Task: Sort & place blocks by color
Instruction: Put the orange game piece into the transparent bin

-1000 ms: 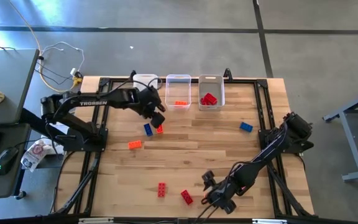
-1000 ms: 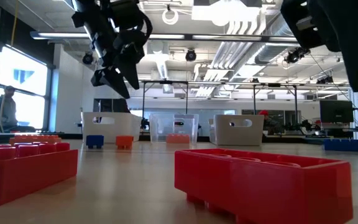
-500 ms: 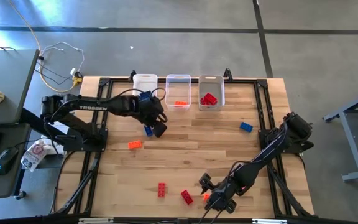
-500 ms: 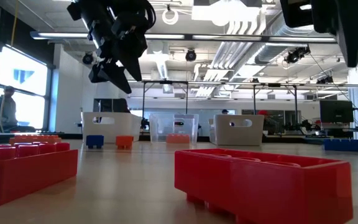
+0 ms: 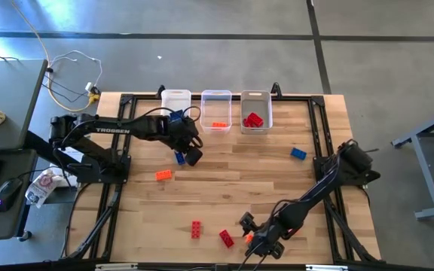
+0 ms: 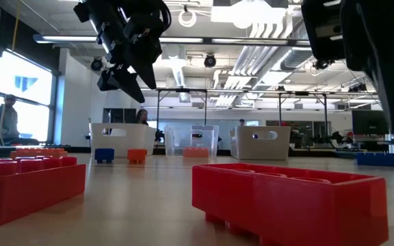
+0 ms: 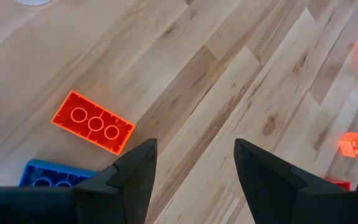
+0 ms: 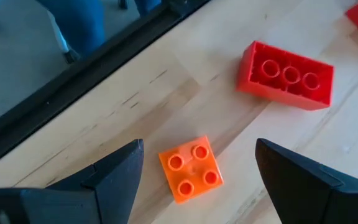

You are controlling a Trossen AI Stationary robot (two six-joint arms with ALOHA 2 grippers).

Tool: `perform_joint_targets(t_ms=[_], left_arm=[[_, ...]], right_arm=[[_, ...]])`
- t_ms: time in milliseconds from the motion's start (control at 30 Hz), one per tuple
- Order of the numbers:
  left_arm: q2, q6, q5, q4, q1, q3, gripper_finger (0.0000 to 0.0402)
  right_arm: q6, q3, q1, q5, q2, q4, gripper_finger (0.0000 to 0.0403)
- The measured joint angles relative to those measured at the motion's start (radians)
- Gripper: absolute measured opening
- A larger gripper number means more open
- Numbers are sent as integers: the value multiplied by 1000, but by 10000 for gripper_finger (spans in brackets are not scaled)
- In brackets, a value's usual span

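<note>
With fingers spread and empty, our right gripper (image 8: 194, 186) hovers over a small square orange studded plastic brick (image 8: 191, 168) at the near table edge, so we judge descending and closing comes next, while our left gripper (image 7: 191, 168), likewise spread, waits above a flat orange brick (image 7: 92, 122).

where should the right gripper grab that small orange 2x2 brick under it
Probably across two opposite flat side walls of the small orange brick, coming straight down. It lies flat, studs up, apart from the red brick, and the open right gripper already straddles it.
</note>
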Motion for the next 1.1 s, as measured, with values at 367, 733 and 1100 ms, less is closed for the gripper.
perform_joint_targets(t_ms=[367, 733, 1100], left_arm=[[0, 0, 0, 0, 0, 0, 200], [0, 11, -5, 0, 0, 0, 200], [0, 132, -35, 0, 0, 0, 200]], right_arm=[[2, 0, 0, -3, 71, 3, 296], [39, 2, 1, 1, 72, -21, 213], [112, 2, 0, 47, 72, -28, 111]])
